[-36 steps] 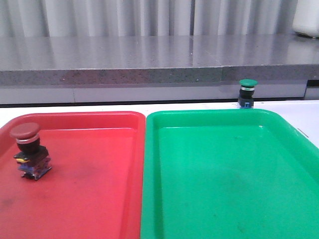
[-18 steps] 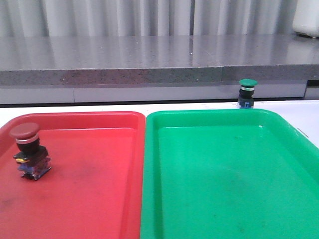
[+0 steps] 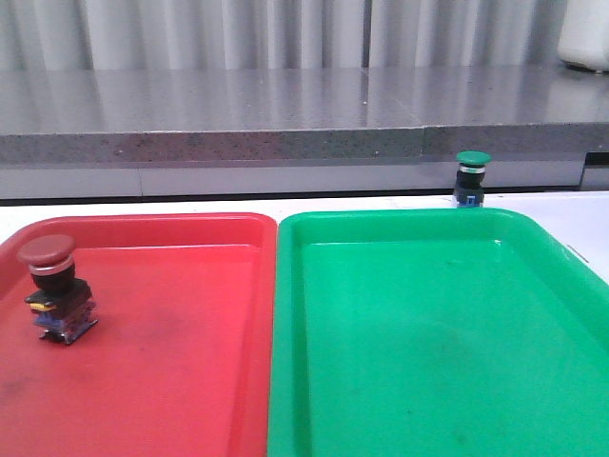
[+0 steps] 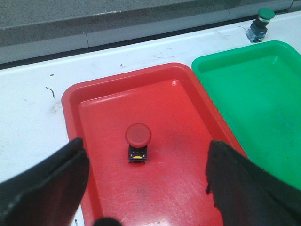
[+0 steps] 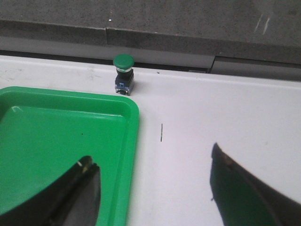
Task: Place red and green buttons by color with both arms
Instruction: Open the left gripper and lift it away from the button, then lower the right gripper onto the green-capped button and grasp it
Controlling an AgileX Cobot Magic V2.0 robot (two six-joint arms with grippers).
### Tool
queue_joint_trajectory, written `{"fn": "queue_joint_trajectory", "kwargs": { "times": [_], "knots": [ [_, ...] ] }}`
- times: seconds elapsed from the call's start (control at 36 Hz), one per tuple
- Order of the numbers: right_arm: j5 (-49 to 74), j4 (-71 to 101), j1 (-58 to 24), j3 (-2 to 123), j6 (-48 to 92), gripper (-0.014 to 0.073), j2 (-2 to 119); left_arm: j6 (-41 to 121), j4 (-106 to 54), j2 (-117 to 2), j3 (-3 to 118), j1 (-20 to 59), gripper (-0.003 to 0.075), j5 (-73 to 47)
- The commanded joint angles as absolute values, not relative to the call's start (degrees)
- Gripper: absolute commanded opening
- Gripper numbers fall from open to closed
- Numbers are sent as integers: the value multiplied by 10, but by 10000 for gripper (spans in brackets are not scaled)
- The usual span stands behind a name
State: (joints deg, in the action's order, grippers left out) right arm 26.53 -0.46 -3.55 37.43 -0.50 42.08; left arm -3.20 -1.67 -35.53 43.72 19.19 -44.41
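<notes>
White tabletop with a grey ledge behind — red button already stands in the red tray, so I'd bring the part-open, empty right gripper squarely over the green button just beyond the green tray; left gripper gapes empty too.

Two trays lying side by side on the table, one button in, one out.
The left tray is holding one button near its left wall; the other button is standing on the table just behind the right tray.
</notes>
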Motion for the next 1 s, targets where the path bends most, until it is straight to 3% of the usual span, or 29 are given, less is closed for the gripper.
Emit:
{"fn": "queue_joint_trajectory", "kwargs": {
  "times": [0.0,0.75,0.97],
  "knots": [
    [231,0,-32,428,-5,516,478,-39,-17,-354,451,195,511,-407],
    [240,20,-81,830,-5,516,986,-39,-17,-354,451,195,511,-407],
    [235,20,-81,898,-5,516,1085,-39,-17,-354,451,195,511,-407]
  ]
}}
